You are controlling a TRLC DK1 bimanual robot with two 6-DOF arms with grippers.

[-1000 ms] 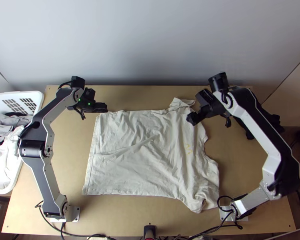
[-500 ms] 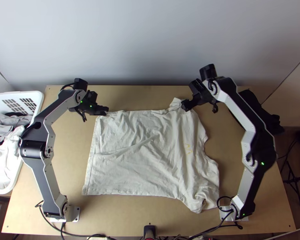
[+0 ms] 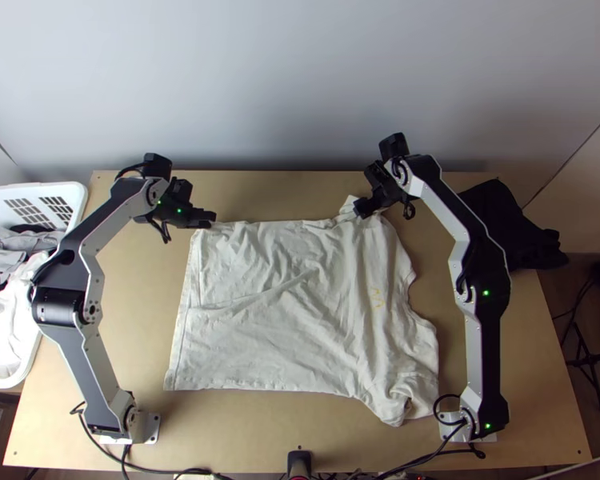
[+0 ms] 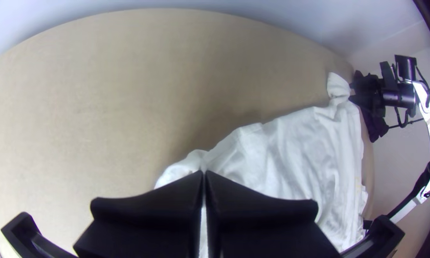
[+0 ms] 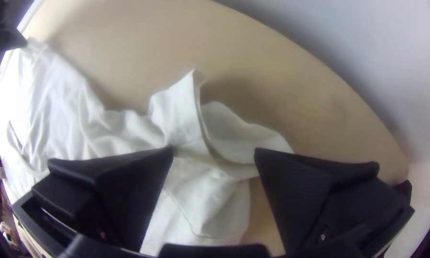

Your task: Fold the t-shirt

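The left gripper [image 3: 211,218] is closed on the far left corner of the t-shirt [image 3: 260,320]; the right gripper [image 3: 359,210] stands wide open, 2 fingers astride rumpled cloth. The t-shirt, bearing a yellow mark [image 3: 376,298], lies spread and wrinkled on the table [image 3: 252,440].

The t-shirt [image 3: 268,312] is spread on the table [image 3: 132,336], between the bases of the two arms and the wall [image 3: 300,88] behind, with its hem laid to the left and its sleeves to the right. The left gripper [image 3: 209,218] is placed at its far left corner, the right gripper [image 3: 362,210] at its far right part. To the left of the table, clothes [image 3: 12,312] are held in a basket [image 3: 78,204]. A bundle [image 3: 512,228] is set at the far right corner. Before the shirt, cables [image 3: 168,471] are run along the near edge.
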